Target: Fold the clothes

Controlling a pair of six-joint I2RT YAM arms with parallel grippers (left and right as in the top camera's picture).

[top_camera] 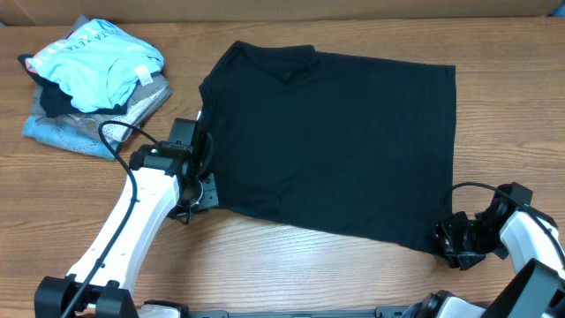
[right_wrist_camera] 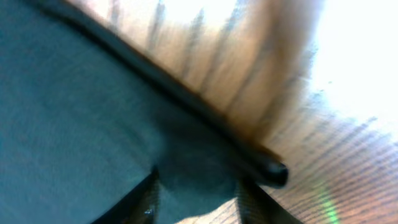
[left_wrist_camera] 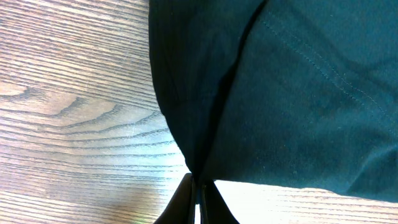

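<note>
So: black T-shirt point(top_camera: 327, 141) lies spread mostly flat mid-table point(top_camera: 291, 274), sleeve at its far-left corner, long side running left to right. The near edge slants toward the right.

Left gripper point(left_wrist_camera: 196, 198) sits at the shirt's left edge, near side. Its fingers are pressed together, pinching a small point of fabric; a crease runs up from the pinch to the left of a stitched seam.

Right gripper point(right_wrist_camera: 198, 200) is at the near-right corner of the shirt. The right wrist view is blurred. Its fingers point(right_wrist_camera: 148, 200) stand well apart with the dark fabric edge lying between them, not clamped as far as I can see.

Far-left of the table, apart from the shirt: a light blue garment point(top_camera: 101, 55) with white print on top of grey and denim-blue folded garments point(top_camera: 62, 131).
</note>
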